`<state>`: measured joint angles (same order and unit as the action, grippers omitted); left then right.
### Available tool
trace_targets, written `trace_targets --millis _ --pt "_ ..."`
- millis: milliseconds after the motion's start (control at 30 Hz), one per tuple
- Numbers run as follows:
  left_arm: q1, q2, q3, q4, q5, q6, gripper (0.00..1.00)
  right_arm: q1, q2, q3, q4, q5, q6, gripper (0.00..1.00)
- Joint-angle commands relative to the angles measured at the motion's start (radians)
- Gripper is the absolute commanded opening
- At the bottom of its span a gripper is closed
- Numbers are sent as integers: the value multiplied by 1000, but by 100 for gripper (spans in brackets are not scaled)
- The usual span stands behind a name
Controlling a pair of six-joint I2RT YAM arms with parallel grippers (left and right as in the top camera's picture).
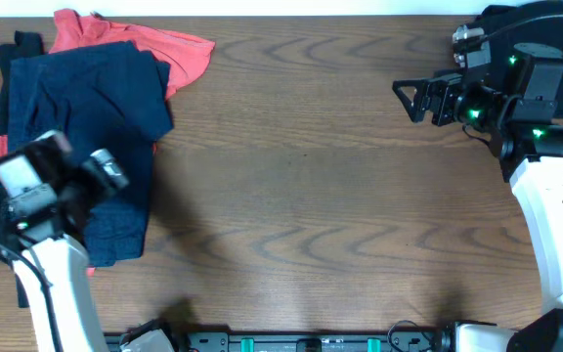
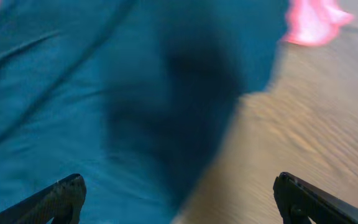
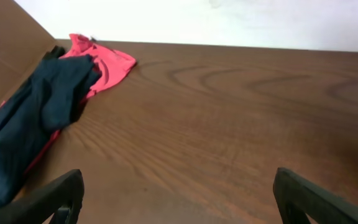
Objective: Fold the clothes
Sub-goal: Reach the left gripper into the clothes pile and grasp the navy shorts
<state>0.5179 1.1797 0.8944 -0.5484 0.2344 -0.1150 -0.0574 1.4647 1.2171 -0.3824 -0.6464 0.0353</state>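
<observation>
Overhead view: left gripper (image 1: 104,172) blurred, jaws wide apart, over the navy garment (image 1: 86,108) at left of frame. Right gripper (image 1: 406,101) jaws also apart, gripping nothing, upper right above the bare table (image 1: 301,215), pointing left. Coral-red shirt (image 1: 184,54) sticks out from under the navy at upper left; black piece (image 1: 516,20) in upper right corner
</observation>
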Motion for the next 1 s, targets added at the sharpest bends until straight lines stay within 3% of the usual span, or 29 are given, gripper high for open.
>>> trace_targets --millis 0,333,567,967 --pt "84 42 16 15 -23 -14 98 17 0 25 -8 -20 -27 95" --pt "280 121 16 113 -38 -39 98 42 0 25 -55 -7 -34 94" --pt "360 165 16 172 -97 -150 98 53 0 25 -90 3 -33 93" --pt "462 301 16 163 -85 -157 98 85 0 25 -135 19 -33 91"
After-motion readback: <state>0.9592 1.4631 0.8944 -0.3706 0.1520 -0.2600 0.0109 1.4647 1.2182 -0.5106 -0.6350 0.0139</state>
